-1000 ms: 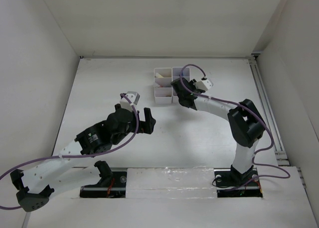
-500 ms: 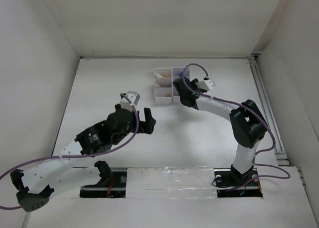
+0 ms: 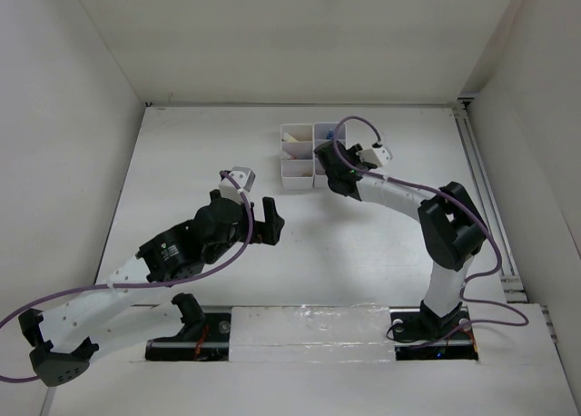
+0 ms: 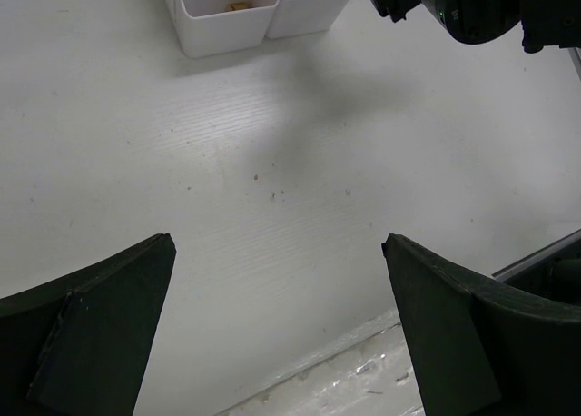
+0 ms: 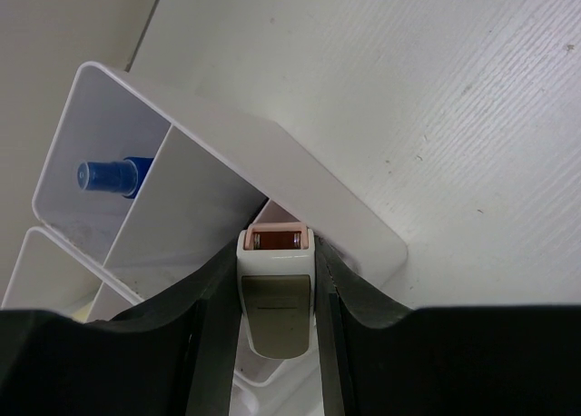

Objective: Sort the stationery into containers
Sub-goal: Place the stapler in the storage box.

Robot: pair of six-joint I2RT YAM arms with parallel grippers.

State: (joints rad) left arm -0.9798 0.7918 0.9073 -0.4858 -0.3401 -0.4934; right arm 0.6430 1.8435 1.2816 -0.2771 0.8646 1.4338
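Note:
The white compartment block [image 3: 298, 158] stands at the back middle of the table; it also shows in the left wrist view [image 4: 227, 30] and in the right wrist view [image 5: 300, 162]. My right gripper [image 3: 329, 168] hangs over the block's near right part. In the right wrist view it [image 5: 277, 252] is shut on a small white and beige item with a pink tip [image 5: 277, 302], held over a compartment. A blue-capped clear bottle [image 5: 113, 175] lies in a neighbouring compartment. My left gripper [image 3: 256, 214] is open and empty over bare table [image 4: 277, 243].
A cream item [image 3: 292, 137] lies in the block's far left compartment. A small yellowish bit [image 4: 238, 5] lies in another compartment. The right arm [image 4: 472, 7] is close beside the block. White walls enclose the table on three sides.
My right wrist has shifted slightly upward over the block, still holding the item. The left arm has barely moved.

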